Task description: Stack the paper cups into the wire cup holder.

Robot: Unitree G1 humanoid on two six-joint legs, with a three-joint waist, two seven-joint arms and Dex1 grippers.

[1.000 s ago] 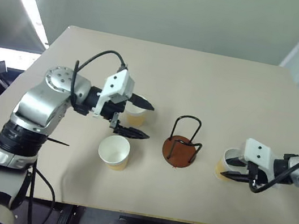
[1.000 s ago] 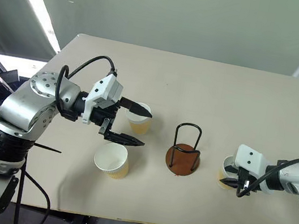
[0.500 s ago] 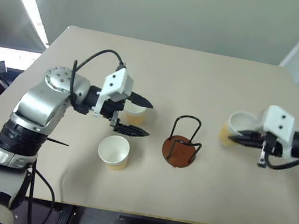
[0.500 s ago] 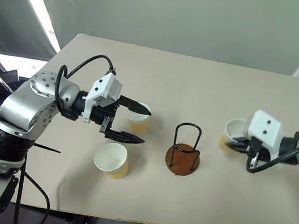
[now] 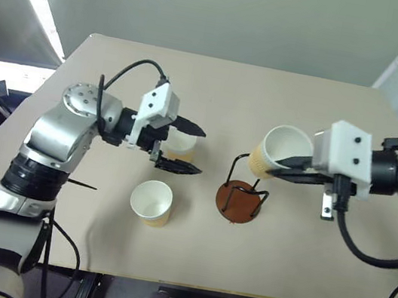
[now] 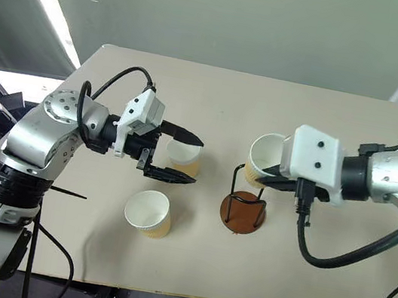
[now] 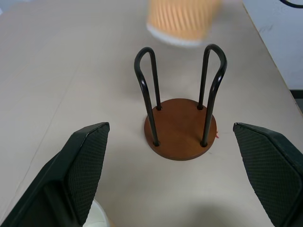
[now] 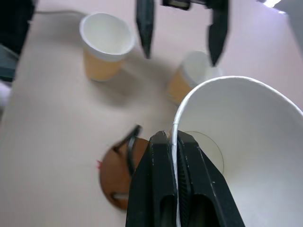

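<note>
A: Nearest us, one loose paper cup stands upright on the table, mouth up and empty — just below the left gripper, not touching it.

B: And that left gripper's fingers are spread wide, holding nothing. A second cup stands just behind them, partly screened by the upper finger.

A: Straight out past those fingertips sits the wire cup holder — brown disc, black loops upright, nothing in it. Open table between holder and fingertips.

B: Now the right gripper — its fingers are pinched tight on the rim of the third cup, one finger inside the wall, one outside.

A: That cup's in the air, tilted, empty, its base above the holder's far loop. Whether it touches the wire, I can't tell.
</note>
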